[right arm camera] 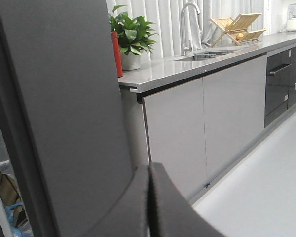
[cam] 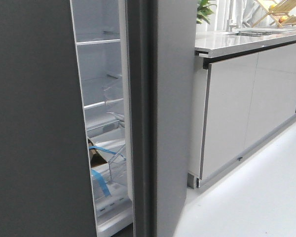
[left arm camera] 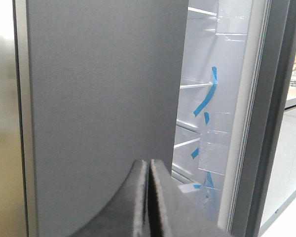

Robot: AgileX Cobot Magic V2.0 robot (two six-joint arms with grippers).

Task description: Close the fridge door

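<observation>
The fridge door [cam: 173, 98] is a tall mid-grey slab standing ajar, with its grooved side edge [cam: 139, 123] and white gasket strip [cam: 123, 98] facing the lit interior. Neither gripper shows in the front view. My left gripper [left arm camera: 149, 164] is shut and empty. It points at the darker charcoal panel [left arm camera: 103, 98], and the fridge door's edge [left arm camera: 272, 123] is off to its side. My right gripper [right arm camera: 149, 169] is shut and empty, close beside the door's outer face [right arm camera: 64, 98]. I cannot tell whether it touches the door.
Inside the fridge are shelves [cam: 99, 74], clear bins and blue tape [cam: 101, 181]. Pale-grey cabinets [cam: 232, 113] under a counter [cam: 237, 42] stand right of the door. On the counter are a plant [right arm camera: 130, 34], a red bottle [right arm camera: 116, 54], a sink tap [right arm camera: 187, 19] and a rack. The floor [cam: 256, 197] is pale.
</observation>
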